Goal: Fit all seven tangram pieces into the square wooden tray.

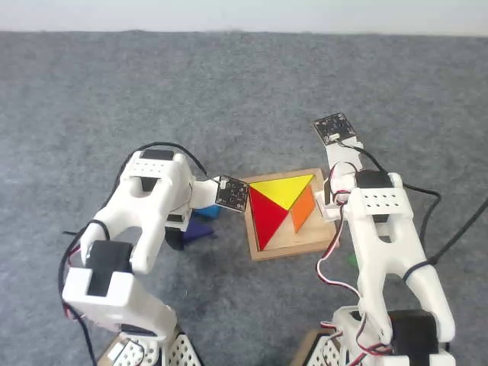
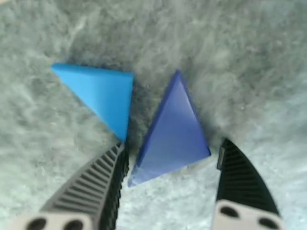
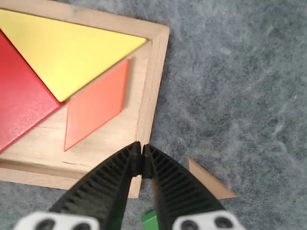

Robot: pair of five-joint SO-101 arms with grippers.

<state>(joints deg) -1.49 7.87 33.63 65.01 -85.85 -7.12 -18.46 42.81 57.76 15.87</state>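
Left tool (image 2: 172, 146) agape astride dark blue triangle (image 2: 171, 120), both edges flanked

High view: a fixed camera above my two arms, looking down over the counter (image 1: 229, 91). Left wrist view: close behind my left tool (image 2: 172, 146), facing down at the light blue triangle (image 2: 103, 93) and dark blue triangle (image 2: 172, 129). Right wrist view: close behind my right tool (image 3: 142, 148), facing a corner of the wooden tray (image 3: 156, 72), which the high view shares.

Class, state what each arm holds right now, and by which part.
Nothing. The left jaws stand open around the dark blue triangle; the right jaws are shut, empty.
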